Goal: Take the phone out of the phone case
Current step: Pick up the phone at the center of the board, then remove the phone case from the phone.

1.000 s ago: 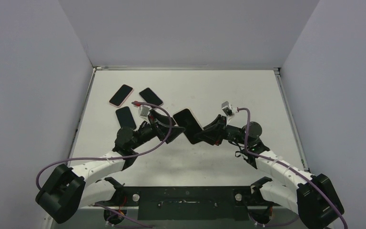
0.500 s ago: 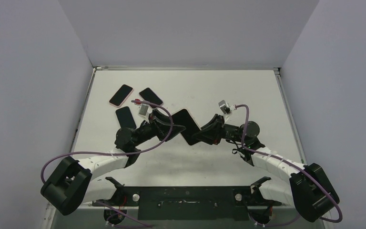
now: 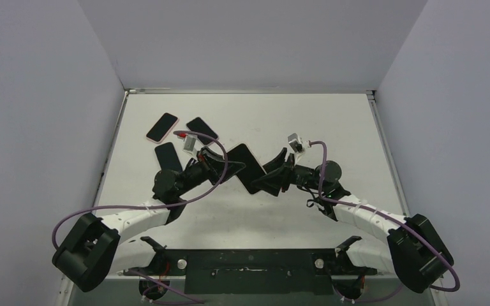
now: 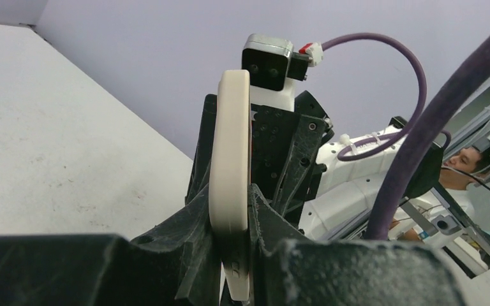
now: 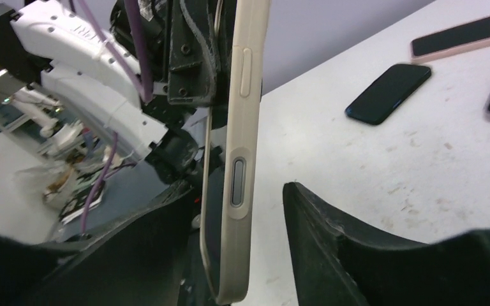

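A phone with a dark screen (image 3: 245, 167) sits in a beige phone case (image 5: 237, 127) and hangs edge-up above the middle of the table. My left gripper (image 3: 228, 167) is shut on one end of the case, whose rim (image 4: 230, 159) is pinched between both fingers (image 4: 191, 223). My right gripper (image 3: 269, 178) is at the other end and stands open. The case's button side (image 5: 238, 182) lies between its spread fingers (image 5: 312, 217), with a gap on the right finger's side.
Three other phones lie on the table at the back left: a pink-edged one (image 3: 162, 127), a dark one (image 3: 202, 129) and a black one (image 3: 168, 157). The right wrist view shows the black phone (image 5: 389, 84) and a pink-cased phone (image 5: 466, 35). White walls enclose the table.
My left gripper has closed on the phone case. My right gripper has let go and opened. The right gripper and the phone have shifted slightly left.
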`<action>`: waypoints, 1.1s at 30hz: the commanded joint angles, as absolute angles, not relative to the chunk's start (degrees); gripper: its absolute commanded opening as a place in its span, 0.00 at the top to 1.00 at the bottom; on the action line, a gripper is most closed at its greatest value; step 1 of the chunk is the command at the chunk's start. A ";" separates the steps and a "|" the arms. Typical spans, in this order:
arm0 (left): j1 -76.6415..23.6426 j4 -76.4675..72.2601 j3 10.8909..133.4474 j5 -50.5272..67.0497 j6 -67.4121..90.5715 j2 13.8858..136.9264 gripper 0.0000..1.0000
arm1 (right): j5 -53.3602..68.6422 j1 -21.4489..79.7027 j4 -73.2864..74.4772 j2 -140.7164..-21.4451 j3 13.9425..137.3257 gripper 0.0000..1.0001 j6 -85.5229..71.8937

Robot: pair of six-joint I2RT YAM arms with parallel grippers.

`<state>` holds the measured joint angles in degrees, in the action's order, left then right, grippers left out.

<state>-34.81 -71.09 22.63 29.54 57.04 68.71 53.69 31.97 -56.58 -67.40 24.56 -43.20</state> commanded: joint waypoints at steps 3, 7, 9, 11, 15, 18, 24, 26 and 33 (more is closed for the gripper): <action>-34.71 -69.12 21.27 18.41 60.53 62.50 1.00 | 40.91 34.96 -56.56 -64.06 24.42 0.22 -36.72; -34.63 -68.82 18.31 10.31 63.37 59.75 1.00 | 35.95 37.61 -56.38 -63.30 22.93 0.09 -35.10; -34.55 -68.67 17.25 7.48 64.75 58.74 1.00 | 34.59 38.67 -56.42 -63.00 22.42 0.00 -34.14; -34.54 -68.25 16.74 5.63 65.77 58.06 1.00 | 32.81 39.51 -55.97 -62.57 22.25 0.00 -33.77; -34.54 -67.41 16.07 3.64 67.88 57.32 1.00 | 30.42 39.99 -57.00 -61.73 21.95 0.00 -32.60; -34.54 -68.14 15.15 2.74 69.01 56.99 1.00 | 29.88 39.99 -52.96 -61.57 23.75 0.00 -32.46; -34.54 -70.89 13.45 -1.14 71.00 57.07 1.00 | 31.49 40.41 -54.01 -63.30 24.85 0.00 -35.96; -34.54 -71.01 13.57 -1.44 71.37 57.04 1.00 | 31.15 40.58 -55.79 -64.22 24.69 0.00 -37.48; -34.48 -74.20 10.82 -2.50 74.33 56.10 1.00 | 31.19 42.58 -68.23 -70.82 22.37 0.08 -43.77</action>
